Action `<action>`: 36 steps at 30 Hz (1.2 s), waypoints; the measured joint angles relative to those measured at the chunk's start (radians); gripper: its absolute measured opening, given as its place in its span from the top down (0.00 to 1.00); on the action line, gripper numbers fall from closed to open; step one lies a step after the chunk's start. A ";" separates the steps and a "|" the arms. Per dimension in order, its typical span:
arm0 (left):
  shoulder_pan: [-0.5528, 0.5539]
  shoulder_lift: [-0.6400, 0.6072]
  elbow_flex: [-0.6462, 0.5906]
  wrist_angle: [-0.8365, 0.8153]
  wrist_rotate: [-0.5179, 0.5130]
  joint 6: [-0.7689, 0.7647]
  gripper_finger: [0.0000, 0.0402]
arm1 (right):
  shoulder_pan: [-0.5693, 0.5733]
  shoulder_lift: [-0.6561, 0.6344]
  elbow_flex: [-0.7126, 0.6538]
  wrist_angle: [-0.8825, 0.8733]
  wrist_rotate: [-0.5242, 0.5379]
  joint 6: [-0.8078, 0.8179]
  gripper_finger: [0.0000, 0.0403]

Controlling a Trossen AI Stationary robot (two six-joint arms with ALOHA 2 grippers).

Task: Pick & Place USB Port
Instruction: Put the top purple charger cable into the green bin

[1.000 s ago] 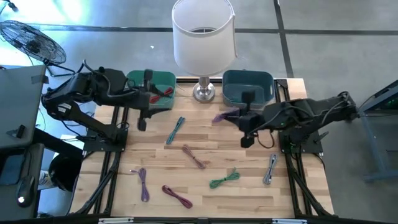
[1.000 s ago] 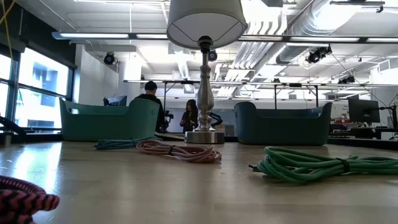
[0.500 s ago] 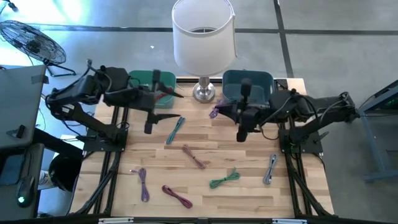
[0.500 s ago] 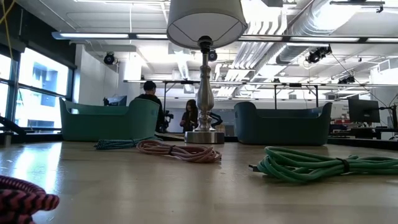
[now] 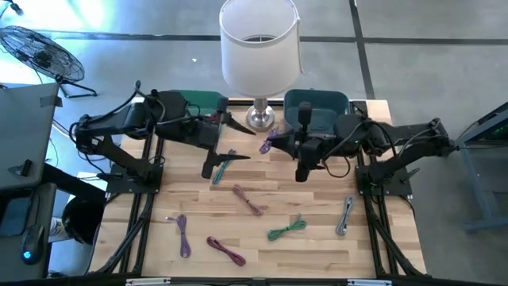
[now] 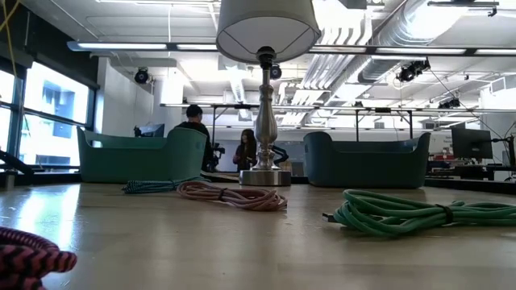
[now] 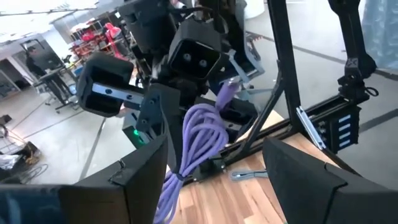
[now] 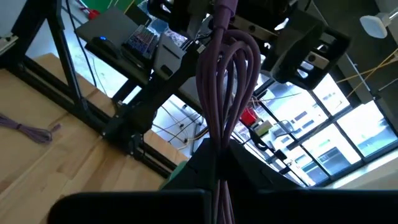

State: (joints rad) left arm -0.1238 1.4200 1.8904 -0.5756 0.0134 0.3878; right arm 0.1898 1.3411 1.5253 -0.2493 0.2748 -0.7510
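Observation:
A coiled purple USB cable (image 5: 267, 144) is lifted above the table's far middle, in front of the lamp base. My right gripper (image 5: 278, 144) is shut on it. The coil (image 8: 221, 87) sticks out from those fingers toward my left gripper (image 5: 240, 140). My left gripper (image 7: 214, 152) is open. Its two fingertips are still short of the coil. Neither gripper shows in the low view. My right gripper pinches the purple coil between its two fingers near the middle of the bundle (image 8: 217, 152), several strands together. The fingers come level from the table's right and the coil lies across their tips. The coil is lifted clear and reaches toward the table's left.
A lamp (image 5: 260, 48) stands at the far edge between a green bin (image 5: 194, 105) and a blue bin (image 5: 317, 110). On the table lie a teal cable (image 5: 224, 167), a pink one (image 5: 248, 200), a green one (image 5: 286, 229) and several more nearer.
My left gripper has swung from the green bin toward the table's right, close to the purple coil. My right gripper has carried the coil toward the table's left and a little toward the far edge, nearing it. The cables on the table have not moved.

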 joint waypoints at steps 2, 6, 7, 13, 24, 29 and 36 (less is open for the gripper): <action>0.000 0.003 0.000 -0.002 0.000 0.000 0.35 | 0.000 0.000 0.000 0.005 -0.005 -0.011 0.98; 0.000 0.011 0.000 0.002 0.007 0.000 0.35 | 0.001 0.000 0.000 0.036 0.000 -0.010 0.98; 0.000 0.012 0.000 0.000 0.007 0.000 0.35 | 0.001 0.000 0.000 0.044 -0.005 -0.011 0.98; 0.000 0.025 0.000 0.007 0.007 -0.004 0.35 | 0.000 0.001 0.000 0.059 -0.019 -0.011 0.98; 0.012 0.052 0.000 0.064 0.023 -0.004 0.35 | 0.000 0.054 0.000 0.076 -0.020 -0.035 0.98; 0.041 0.063 0.000 0.065 0.063 -0.046 0.35 | 0.001 0.056 0.034 0.051 -0.014 -0.035 0.98; 0.042 0.071 0.000 0.070 0.082 -0.045 0.35 | 0.017 0.060 0.106 -0.020 0.014 -0.031 0.98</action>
State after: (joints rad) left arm -0.0822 1.4906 1.8904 -0.5060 0.0952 0.3431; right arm 0.2066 1.4013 1.6309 -0.2695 0.2891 -0.7818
